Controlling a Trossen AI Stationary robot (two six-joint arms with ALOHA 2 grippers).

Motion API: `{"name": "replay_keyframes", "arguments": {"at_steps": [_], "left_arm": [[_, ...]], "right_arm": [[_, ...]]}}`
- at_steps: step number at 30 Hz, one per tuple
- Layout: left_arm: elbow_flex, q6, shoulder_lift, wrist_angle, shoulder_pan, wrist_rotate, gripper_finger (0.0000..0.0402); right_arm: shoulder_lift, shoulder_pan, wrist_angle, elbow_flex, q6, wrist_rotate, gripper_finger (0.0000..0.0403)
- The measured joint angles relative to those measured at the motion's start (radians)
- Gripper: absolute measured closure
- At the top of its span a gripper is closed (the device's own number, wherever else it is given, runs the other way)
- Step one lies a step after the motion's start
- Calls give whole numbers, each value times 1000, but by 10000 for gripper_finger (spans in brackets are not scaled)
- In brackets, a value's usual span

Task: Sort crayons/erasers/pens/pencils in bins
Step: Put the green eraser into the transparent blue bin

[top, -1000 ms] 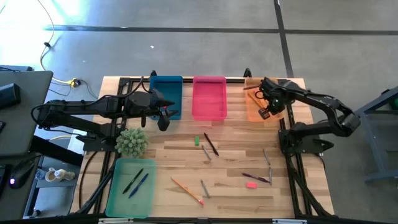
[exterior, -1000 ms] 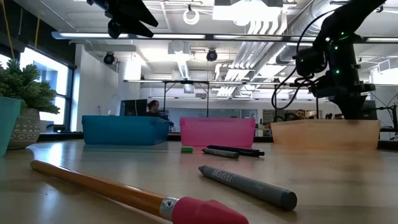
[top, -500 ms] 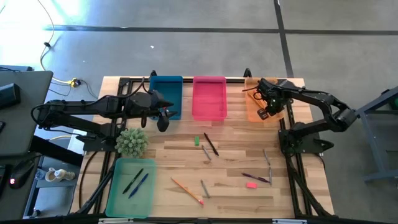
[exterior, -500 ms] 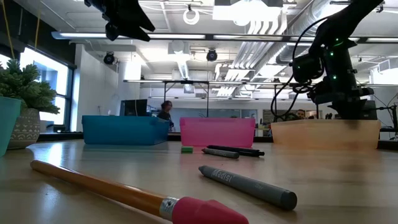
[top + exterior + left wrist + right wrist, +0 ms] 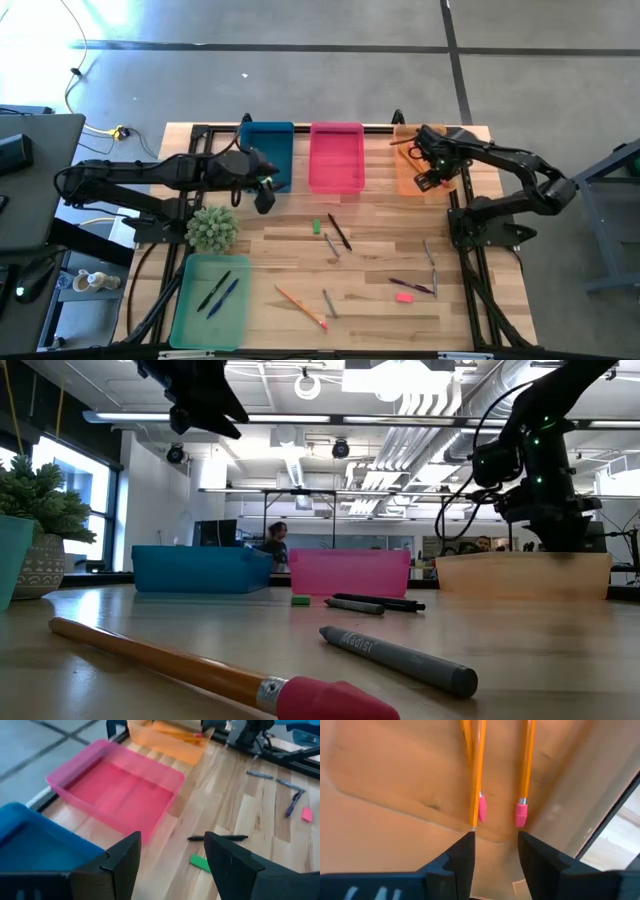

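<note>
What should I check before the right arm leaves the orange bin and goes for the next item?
1. Right gripper open and empty: ok.
2. Pencils lying in the orange bin, clear of the fingers: ok.
3. Left gripper open, hovering over the front of the blue bin: ok.
4. Loose pencil on the table, unobstructed: ok.
5. Green bin holds only pens: ok.

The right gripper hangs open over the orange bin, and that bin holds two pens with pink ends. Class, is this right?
Not quite. The right gripper does hang open over the orange bin, but the right wrist view shows that the three sticks lying in it are orange pencils, two with pink eraser tips showing, not pens. The high view shows two pens in the light green bin.
</note>
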Motion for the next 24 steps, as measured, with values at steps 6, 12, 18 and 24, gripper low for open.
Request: {"name": "replay_keyframes", "arguments": {"at_steps": [6, 12, 18, 24], "left_arm": [[0, -139, 50, 4, 0, 0, 177], [0, -196, 79, 21, 0, 5, 182], [57, -235, 87, 24, 0, 6, 183], [141, -267, 87, 24, 0, -15, 183]], "right_arm": [[-71, 28, 0, 69, 17, -31, 265], [-109, 71, 7, 195, 32, -31, 265], [-109, 105, 12, 315, 17, 4, 265], [-109, 114, 22, 381, 16, 19, 265]]}}
